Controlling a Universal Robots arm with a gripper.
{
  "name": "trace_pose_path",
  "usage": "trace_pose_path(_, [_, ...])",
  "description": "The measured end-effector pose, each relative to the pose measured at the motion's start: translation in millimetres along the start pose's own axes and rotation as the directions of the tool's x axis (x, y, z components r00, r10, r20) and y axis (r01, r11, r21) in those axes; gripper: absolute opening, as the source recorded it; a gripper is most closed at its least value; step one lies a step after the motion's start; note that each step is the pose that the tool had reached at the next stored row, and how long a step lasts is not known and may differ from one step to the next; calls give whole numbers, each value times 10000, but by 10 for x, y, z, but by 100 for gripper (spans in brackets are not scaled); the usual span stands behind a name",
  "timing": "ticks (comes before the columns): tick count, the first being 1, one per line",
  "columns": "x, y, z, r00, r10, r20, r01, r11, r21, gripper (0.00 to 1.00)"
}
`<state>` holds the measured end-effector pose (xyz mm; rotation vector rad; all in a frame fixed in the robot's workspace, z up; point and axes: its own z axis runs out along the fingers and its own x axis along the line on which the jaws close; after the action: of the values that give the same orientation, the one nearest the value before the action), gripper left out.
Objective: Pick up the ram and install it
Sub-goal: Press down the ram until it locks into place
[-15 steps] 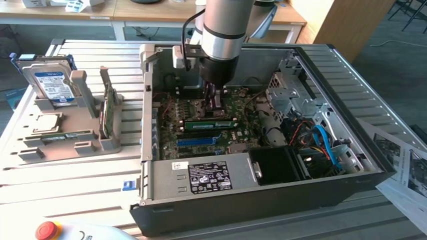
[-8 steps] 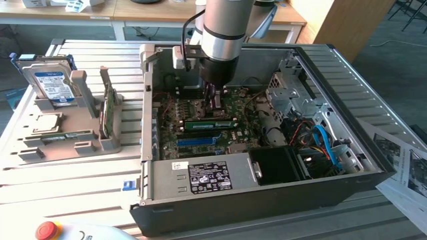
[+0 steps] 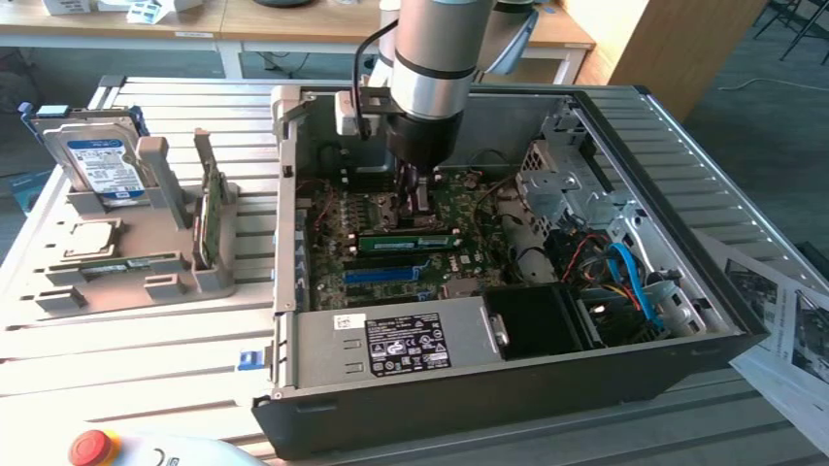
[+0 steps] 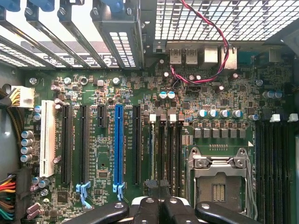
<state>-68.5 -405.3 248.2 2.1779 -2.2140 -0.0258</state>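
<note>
My hand (image 3: 417, 199) hangs clenched and empty inside the open computer case (image 3: 674, 340), low over the motherboard (image 4: 187, 102). The ram (image 3: 408, 240) lies seated in a slot just beside and below my fingertips (image 4: 161, 210), toward the power supply (image 3: 388, 345).

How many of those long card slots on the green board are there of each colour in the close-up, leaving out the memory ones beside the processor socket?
White slot: 1
Blue slot: 1
Black slots: 4 (three long, one short)
Total: 6
</note>
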Motion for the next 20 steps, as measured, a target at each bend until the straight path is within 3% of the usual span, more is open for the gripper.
trace_pose_path(20, [0, -3, 79, 10000, 1, 0, -1, 10000, 0, 11])
